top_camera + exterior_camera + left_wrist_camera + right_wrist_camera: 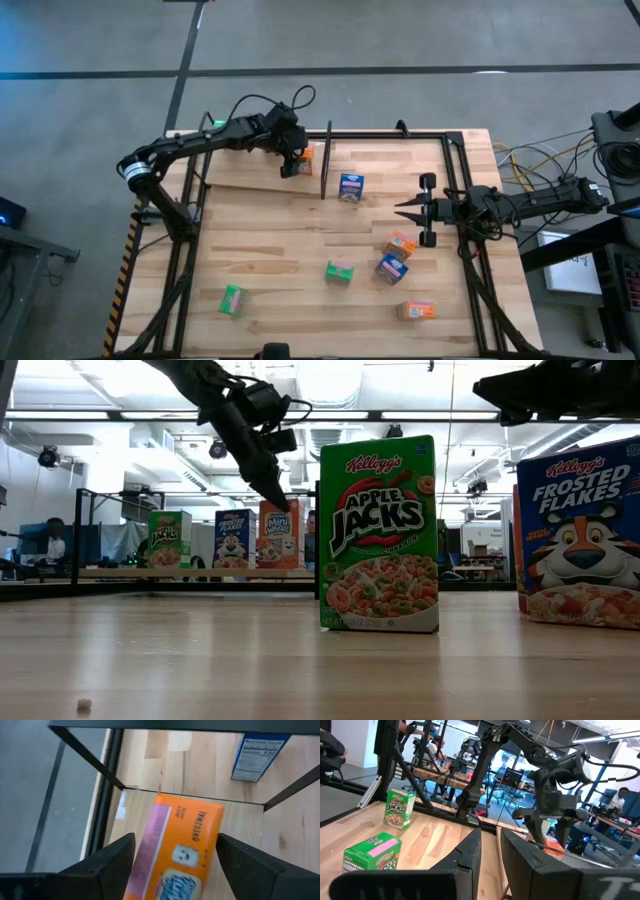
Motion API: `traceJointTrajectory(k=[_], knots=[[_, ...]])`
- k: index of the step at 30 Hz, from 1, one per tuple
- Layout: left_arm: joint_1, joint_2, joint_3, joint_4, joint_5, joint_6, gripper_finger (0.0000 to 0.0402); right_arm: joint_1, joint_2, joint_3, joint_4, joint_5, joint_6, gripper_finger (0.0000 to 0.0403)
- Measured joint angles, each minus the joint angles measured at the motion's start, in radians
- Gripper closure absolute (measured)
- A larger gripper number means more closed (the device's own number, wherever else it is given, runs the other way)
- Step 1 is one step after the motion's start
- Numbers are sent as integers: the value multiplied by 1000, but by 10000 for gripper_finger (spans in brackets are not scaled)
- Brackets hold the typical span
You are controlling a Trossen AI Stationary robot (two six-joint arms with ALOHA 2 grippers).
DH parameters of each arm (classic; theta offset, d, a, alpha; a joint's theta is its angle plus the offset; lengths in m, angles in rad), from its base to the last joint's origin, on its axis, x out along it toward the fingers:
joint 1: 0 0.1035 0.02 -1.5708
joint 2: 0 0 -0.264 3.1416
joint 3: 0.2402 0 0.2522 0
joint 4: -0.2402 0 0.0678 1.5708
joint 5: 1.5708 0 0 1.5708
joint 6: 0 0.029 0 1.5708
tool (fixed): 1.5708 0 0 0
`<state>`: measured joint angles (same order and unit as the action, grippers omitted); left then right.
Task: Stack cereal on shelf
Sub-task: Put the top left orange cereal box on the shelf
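On the shelf (260, 172) at the counter's far left, the left tool (292, 160) stands open around an orange cereal box (304, 154), about to grip it. Low view shows three boxes shelved: green, blue, orange. Six wait on the counter (280, 250): two green, two blue, two orange. The right tool (403, 210) hovers nearly closed, empty.

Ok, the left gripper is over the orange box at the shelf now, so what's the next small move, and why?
Probably finish closing the left gripper on the orange box. Its fingers are closing on either side of the orange box, which sits on the shelf and is about to be gripped. The right gripper waits out over the table, near the loose boxes.
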<state>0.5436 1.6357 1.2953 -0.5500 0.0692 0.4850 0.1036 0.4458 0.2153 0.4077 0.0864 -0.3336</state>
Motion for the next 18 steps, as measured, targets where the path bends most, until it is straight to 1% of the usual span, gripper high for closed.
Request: traceJointTrajectory(k=[13,18], knots=[[0,11,0,-1,-1,24,204,0,0,0,-1,3,0,339],[0,11,0,-2,-2,43,219,0,0,0,-1,3,0,339]])
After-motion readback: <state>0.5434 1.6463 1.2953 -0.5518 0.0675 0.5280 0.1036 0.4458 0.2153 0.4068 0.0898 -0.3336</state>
